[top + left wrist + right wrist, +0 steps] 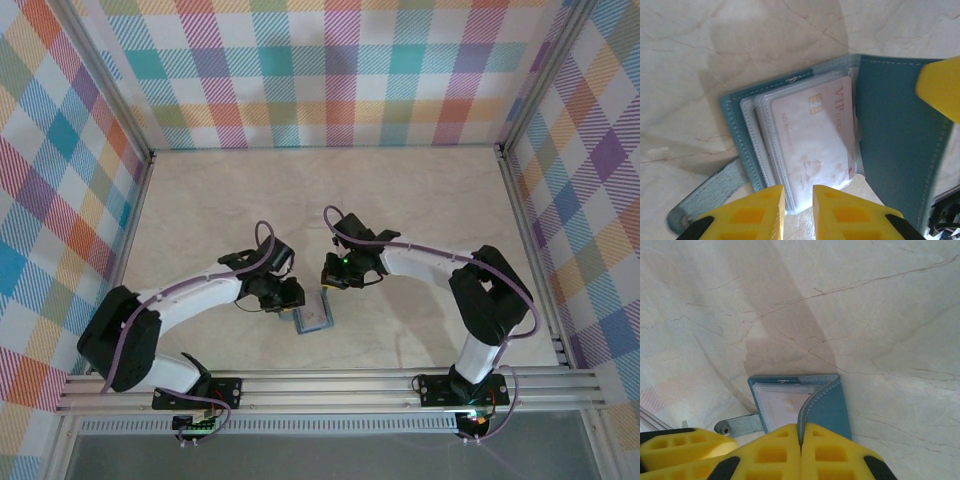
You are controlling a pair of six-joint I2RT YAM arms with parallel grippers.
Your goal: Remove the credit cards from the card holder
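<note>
The teal card holder [895, 125] lies open on the marble table. A pale credit card [812, 135] with a chip and "VIP" lettering sits in its clear sleeves. My left gripper [799, 202] stands slightly open at the near corner of the sleeve stack, and that corner reaches into the gap between its yellow fingers. My right gripper [800, 432] is shut on the edge of the card holder's [827, 405] cover flap and holds it lifted. The card [785, 405] shows under the raised flap. From above, both grippers [295, 303] [328, 284] meet over the card holder [316, 314].
The card holder's strap with its metal snap [725, 428] lies flat to the left of it. Checked walls [320, 70] close in the table on three sides, and a metal rail [330, 385] runs along the near edge.
</note>
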